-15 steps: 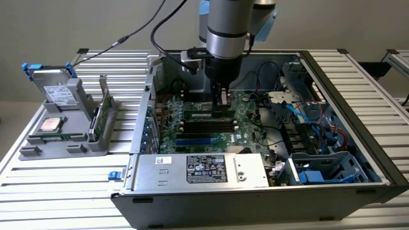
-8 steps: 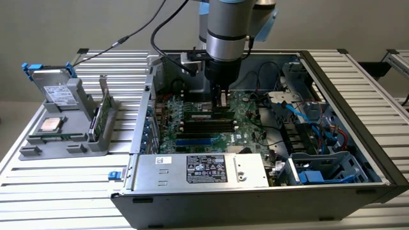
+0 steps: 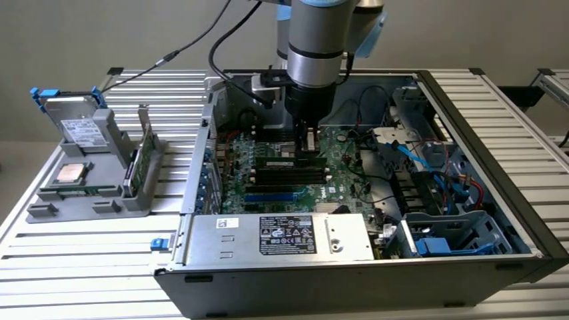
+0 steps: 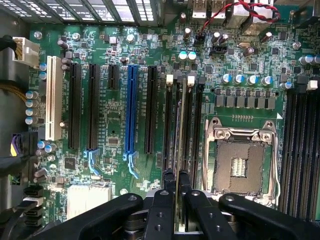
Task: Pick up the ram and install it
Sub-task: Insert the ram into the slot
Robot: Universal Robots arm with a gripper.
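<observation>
**A:** Where was the ram [image 3: 286,159] [image 4: 180,135]?

**B:** Inside the open computer case [image 3: 498,200]. It was held on edge above the black memory slots [image 4: 169,125] of the motherboard [image 3: 342,170] [image 4: 115,135], beside the bare processor socket [image 4: 240,167].

**A:** And the gripper [image 3: 308,142] [image 4: 176,177]?

**B:** It was down over the board, with its fingers [image 4: 167,200] clamped on the stick, one on each flat face. I couldn't tell whether the stick was pressed fully home.

**A:** Anything outside the case?

**B:** On the counter [image 3: 89,260], at the exterior view's left, a grey holder [image 3: 53,207] carried a drive box with blue clips [image 3: 76,120] and a square processor chip [image 3: 71,172]. Both were well apart from the arm.
</observation>
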